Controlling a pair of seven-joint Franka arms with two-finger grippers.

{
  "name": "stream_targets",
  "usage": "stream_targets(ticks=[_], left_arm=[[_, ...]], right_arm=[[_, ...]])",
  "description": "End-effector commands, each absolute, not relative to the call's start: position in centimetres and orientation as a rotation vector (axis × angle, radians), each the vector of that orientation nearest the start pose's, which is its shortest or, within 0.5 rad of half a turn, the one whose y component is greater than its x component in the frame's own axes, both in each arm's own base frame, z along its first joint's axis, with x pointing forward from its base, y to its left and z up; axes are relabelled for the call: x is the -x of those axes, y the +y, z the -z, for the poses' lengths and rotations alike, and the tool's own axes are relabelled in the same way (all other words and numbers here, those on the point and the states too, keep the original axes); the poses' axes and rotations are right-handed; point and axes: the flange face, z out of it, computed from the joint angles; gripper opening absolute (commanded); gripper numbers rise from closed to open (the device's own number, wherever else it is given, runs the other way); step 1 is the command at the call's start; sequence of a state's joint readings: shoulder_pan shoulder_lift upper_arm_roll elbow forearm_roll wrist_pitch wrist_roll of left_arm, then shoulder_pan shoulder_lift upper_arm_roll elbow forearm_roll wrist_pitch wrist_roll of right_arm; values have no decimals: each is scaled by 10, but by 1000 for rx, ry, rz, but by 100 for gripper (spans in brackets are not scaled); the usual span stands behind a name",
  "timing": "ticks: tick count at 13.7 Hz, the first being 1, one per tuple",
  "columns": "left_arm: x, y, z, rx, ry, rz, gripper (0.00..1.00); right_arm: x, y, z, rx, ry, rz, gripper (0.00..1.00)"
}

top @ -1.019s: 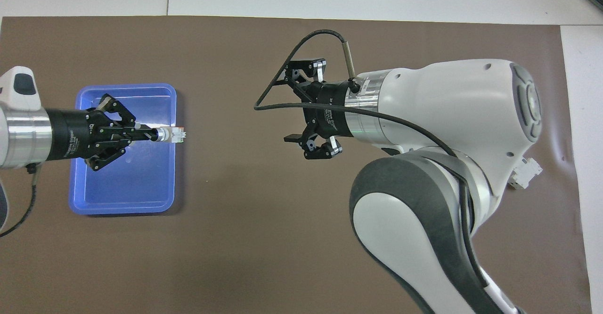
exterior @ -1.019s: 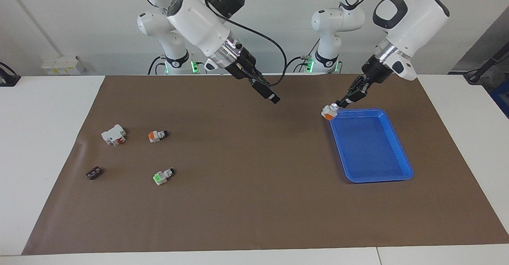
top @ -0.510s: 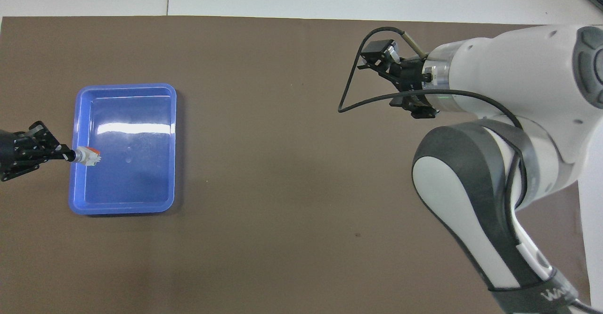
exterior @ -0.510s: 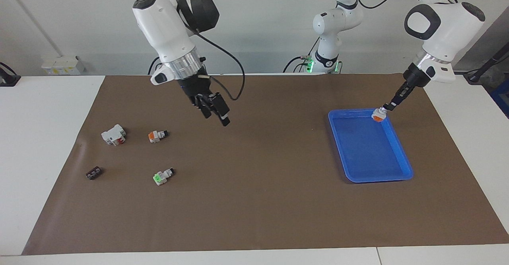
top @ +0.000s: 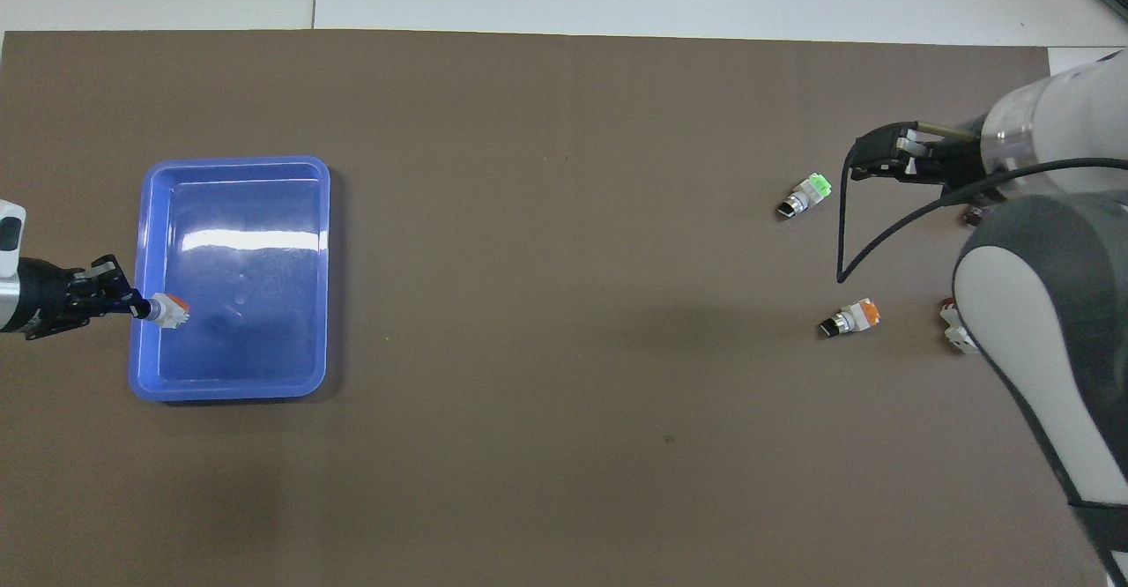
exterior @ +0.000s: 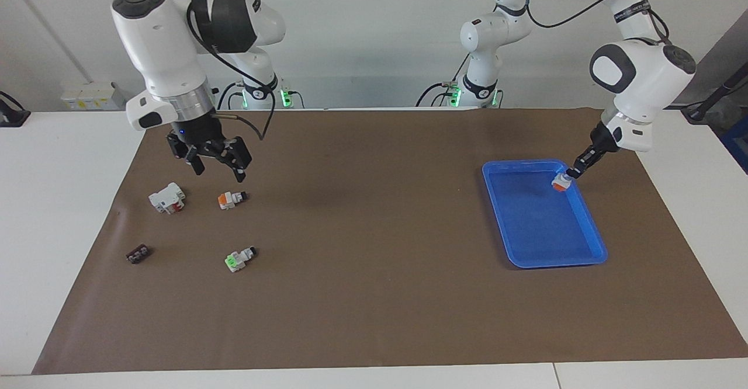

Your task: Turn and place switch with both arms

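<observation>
The left gripper [exterior: 565, 178] is clamped on the knob end of a small white plastic switch [exterior: 559, 183], its orange face turned away from the robots. It holds the switch low over the tray's edge at the left arm's end of the desk [exterior: 58, 214], near the middle of that edge; I cannot tell whether the switch touches the tray. The tray is a shallow rectangle of glossy blue plastic with rounded corners and a raised rim, light glinting off its smooth floor. It sits on a matte brown mat [exterior: 374, 307] that covers most of the white desk.

The right gripper [exterior: 217, 166] hangs with its black fingers spread apart, holding nothing, over the mat at the right arm's end. It is farther from the robots than a white block [exterior: 166, 197] with red marks and an orange switch [exterior: 231, 198] with a stubby dark knob, both lying on the mat. A green switch [exterior: 240, 258] of the same boxy shape lies farther from the robots than the orange one, its knob also dark. A small flat black piece [exterior: 137, 254] lies beside it, closer to the desk's end. Both arms are smooth white shells with black cables looping off the wrists.
</observation>
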State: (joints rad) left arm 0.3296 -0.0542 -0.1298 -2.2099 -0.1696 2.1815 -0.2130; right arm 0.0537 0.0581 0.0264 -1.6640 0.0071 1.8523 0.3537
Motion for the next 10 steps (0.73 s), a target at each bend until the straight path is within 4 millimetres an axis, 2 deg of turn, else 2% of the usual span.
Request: stream_targets(ticks=[1, 2, 4, 5, 6, 7, 8, 10], left_arm=[[-498, 98, -389, 3157, -763, 74, 0], [-501, 99, -393, 3162, -741, 80, 0], [-524, 92, -411, 3158, -651, 87, 40], [-540, 84, -425, 3173, -614, 62, 54], [-557, 78, -446, 3178, -570, 51, 63], [-573, 70, -466, 3173, -511, 31, 64], [-591, 52, -487, 3161, -420, 11, 65], [-605, 19, -526, 3114, -275, 28, 65]], right_arm=[[-563, 34, -593, 3116, 381, 125, 100], [-560, 32, -595, 3122, 380, 95, 100], [-554, 31, -607, 3128, 369, 67, 100], [-550, 31, -617, 3130, 358, 64, 100], [-547, 28, -623, 3135, 340, 45, 100], [-542, 26, -629, 3143, 295, 14, 100], [-534, 26, -635, 3148, 277, -10, 100], [-517, 23, -631, 3150, 289, -59, 100]])
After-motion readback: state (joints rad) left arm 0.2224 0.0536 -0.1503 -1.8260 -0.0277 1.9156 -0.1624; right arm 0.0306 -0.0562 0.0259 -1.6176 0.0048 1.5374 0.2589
